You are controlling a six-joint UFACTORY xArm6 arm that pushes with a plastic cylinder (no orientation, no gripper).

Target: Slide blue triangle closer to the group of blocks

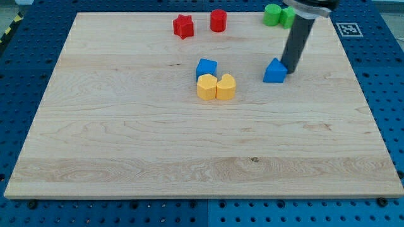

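Note:
The blue triangle point(274, 71) lies right of the board's middle, toward the view's top. My tip point(291, 69) stands just to its right, touching or nearly touching its right side. The group sits to the view's left of the triangle: a blue cube point(206, 67) with a yellow hexagon point(206, 87) and a yellow heart point(226, 86) pressed together just below it. A gap of about one block's width or more separates the triangle from the group.
A red star point(183, 26) and a red cylinder point(218, 21) stand near the board's top edge. Two green blocks point(276, 15) sit at the top right, partly hidden behind the rod. The wooden board point(126, 145) lies on a blue pegboard table.

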